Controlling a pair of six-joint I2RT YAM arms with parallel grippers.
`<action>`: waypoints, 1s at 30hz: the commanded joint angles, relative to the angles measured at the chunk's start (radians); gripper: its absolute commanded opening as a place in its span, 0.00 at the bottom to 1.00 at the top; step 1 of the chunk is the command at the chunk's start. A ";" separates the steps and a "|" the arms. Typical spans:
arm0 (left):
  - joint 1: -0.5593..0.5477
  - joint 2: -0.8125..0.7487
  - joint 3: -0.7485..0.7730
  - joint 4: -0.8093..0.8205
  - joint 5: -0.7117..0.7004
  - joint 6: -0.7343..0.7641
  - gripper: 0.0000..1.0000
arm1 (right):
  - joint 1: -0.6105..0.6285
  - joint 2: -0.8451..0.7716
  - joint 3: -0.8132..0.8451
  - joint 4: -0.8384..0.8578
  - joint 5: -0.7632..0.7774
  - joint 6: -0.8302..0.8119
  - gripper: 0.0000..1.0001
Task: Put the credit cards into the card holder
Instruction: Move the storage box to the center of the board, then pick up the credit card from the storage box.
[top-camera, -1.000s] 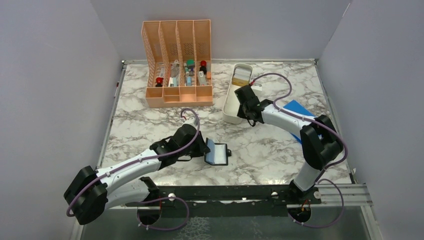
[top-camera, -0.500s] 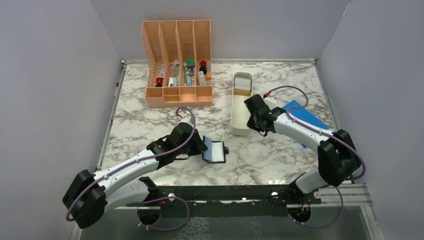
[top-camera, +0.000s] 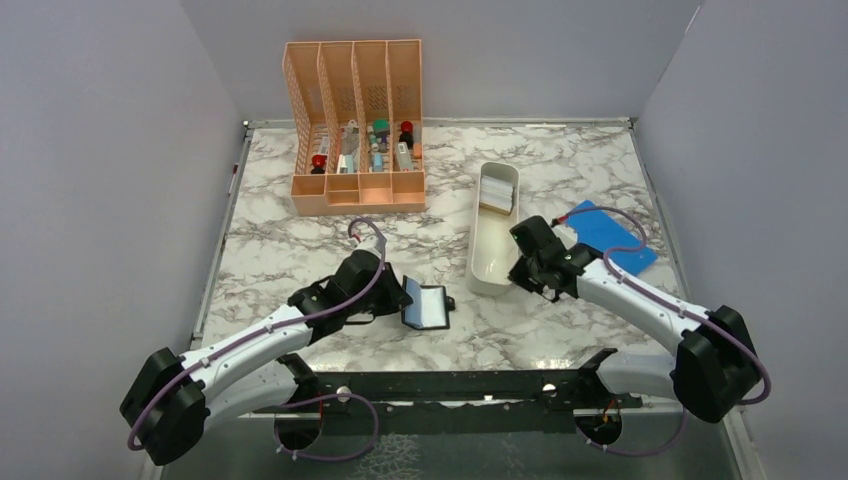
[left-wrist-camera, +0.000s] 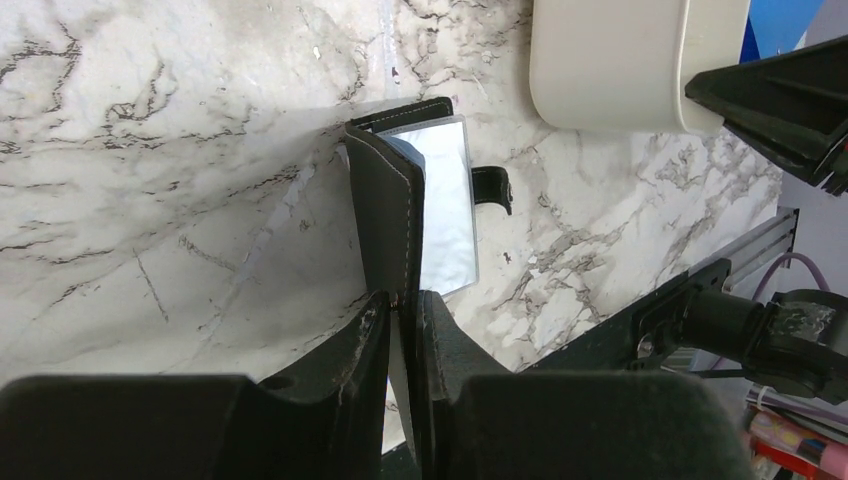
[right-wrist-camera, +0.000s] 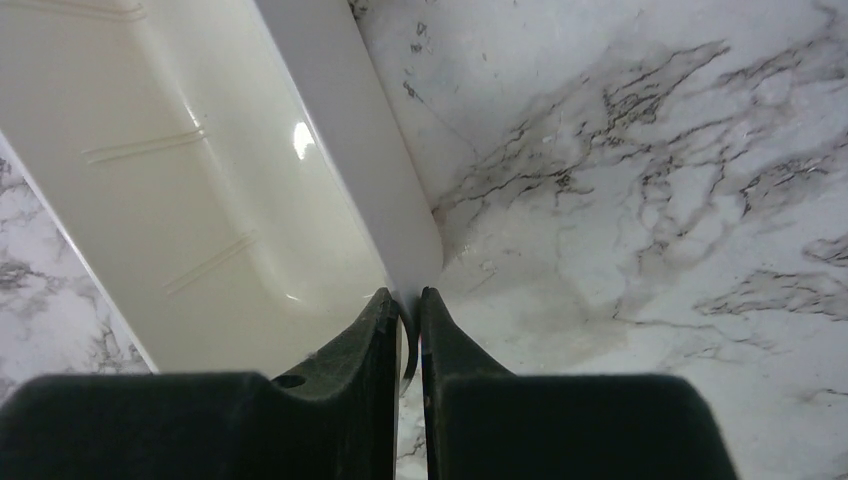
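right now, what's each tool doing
left tool: closed, pinching the card holder
right tool: closed on the white tray rim

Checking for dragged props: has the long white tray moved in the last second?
Yes. The white tray has slid nearer the arms' bases, away from the peach organizer, held by the right gripper.

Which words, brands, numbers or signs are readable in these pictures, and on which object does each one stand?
No text can be read in any view.
small items in the peach organizer: any labels are too small to read.
cards in the white tray: too small to read.
card holder: its clear window shows only glare.
blue sheet: plain, with no print visible.
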 joint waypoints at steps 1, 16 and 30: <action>0.005 -0.035 -0.014 0.022 0.033 -0.014 0.17 | 0.018 -0.069 -0.061 -0.007 -0.126 0.105 0.13; 0.005 -0.090 -0.033 0.008 0.023 -0.028 0.17 | 0.122 0.058 0.010 0.101 -0.301 0.142 0.34; 0.005 -0.042 -0.025 0.059 0.060 -0.025 0.17 | 0.132 0.006 0.055 -0.006 -0.252 -0.341 0.78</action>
